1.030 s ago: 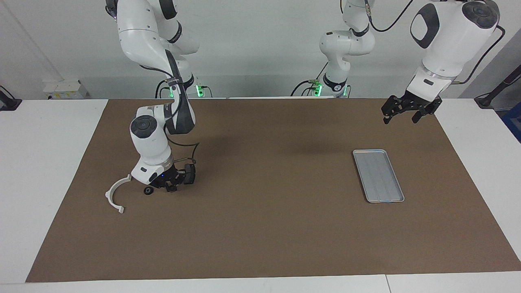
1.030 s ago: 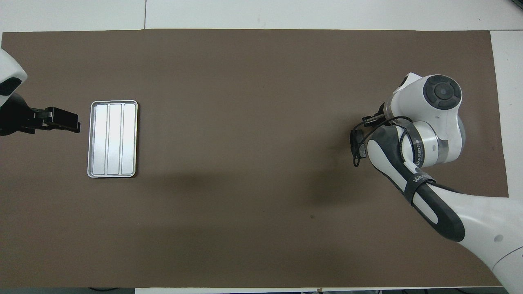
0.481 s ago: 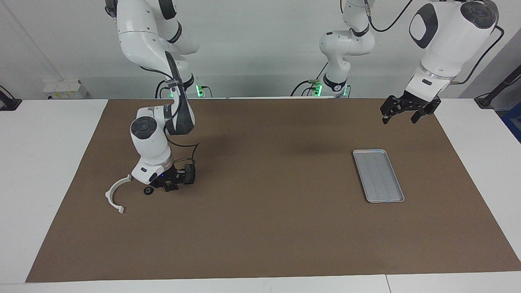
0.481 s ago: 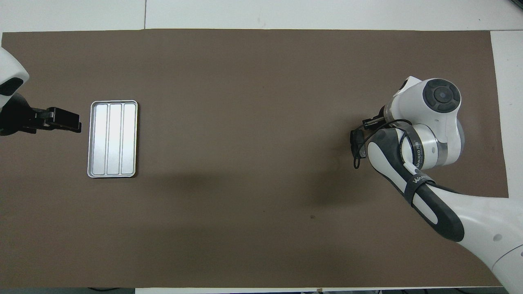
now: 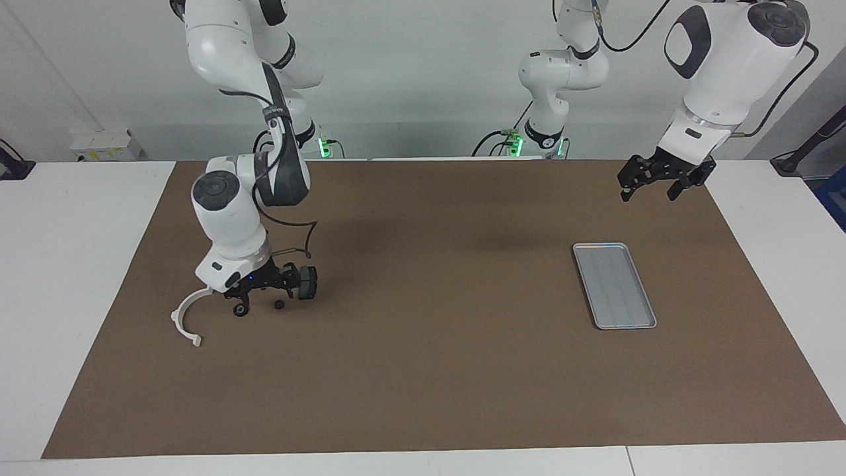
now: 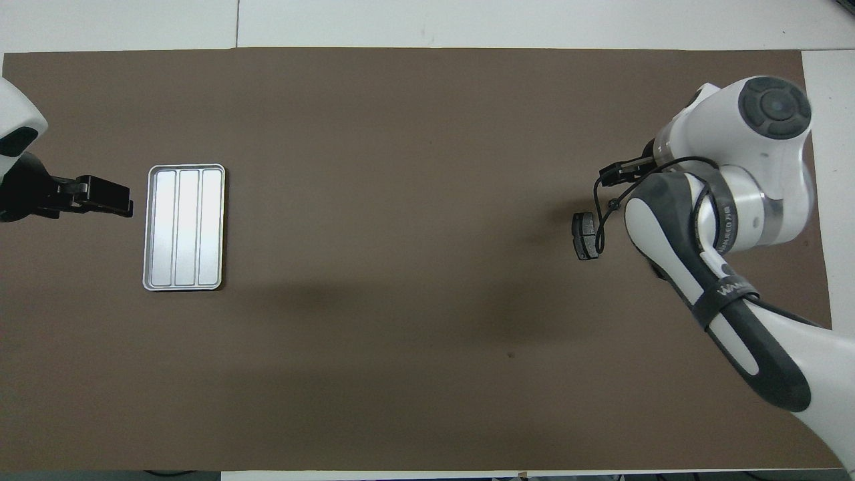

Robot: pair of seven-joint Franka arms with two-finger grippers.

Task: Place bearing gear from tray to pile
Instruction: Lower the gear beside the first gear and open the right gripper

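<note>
The right gripper had lifted a little since a second before and its fingers had parted — nothing was clamped in them. Under it lay 2 small black parts; the bearing gear was probably the round one, set down beside the white bracket and near a dark pad. The tray held nothing, so the delivery looked done. The left gripper, fingers apart, waited over the brown mat — white tabletop around it, pale wall above.

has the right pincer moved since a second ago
Yes. The right pincer has lifted and shifted toward the white bracket, clear of the small dark parts.
</note>
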